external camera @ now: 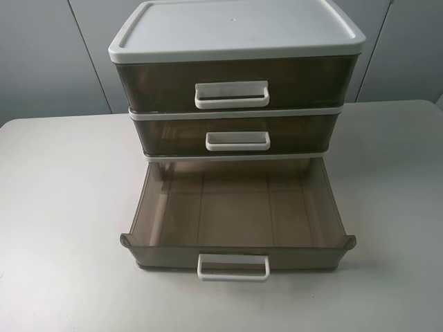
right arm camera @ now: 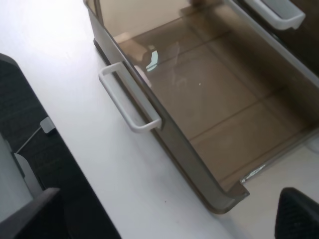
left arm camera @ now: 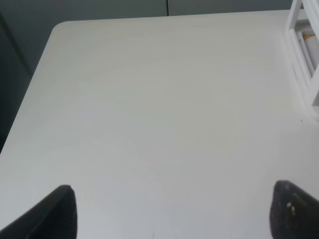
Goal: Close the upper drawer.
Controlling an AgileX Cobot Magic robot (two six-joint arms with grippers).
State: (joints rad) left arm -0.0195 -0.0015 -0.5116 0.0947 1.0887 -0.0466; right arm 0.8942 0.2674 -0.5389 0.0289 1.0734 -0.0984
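Exterior high view: a 3-drawer cabinet (external camera: 235, 31) stands on the white counter (external camera: 62, 228). The top drawer (external camera: 232, 83) and middle drawer (external camera: 235, 133) sit flush in the cabinet; the bottom drawer (external camera: 239, 221) is pulled far out, empty. No arms show

Left wrist view: the left gripper (left arm camera: 172, 211) hangs above bare counter, fingers (left arm camera: 55, 214) wide apart, cabinet frame at the edge

Right wrist view: the right gripper (right arm camera: 169, 219) hovers near the bottom drawer's handle (right arm camera: 129, 97), fingers spread, gripping nothing

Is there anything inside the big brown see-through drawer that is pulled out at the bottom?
No, the pulled-out smoky brown plastic bottom drawer shows only its bare floor in the high view, with nothing lying in it.
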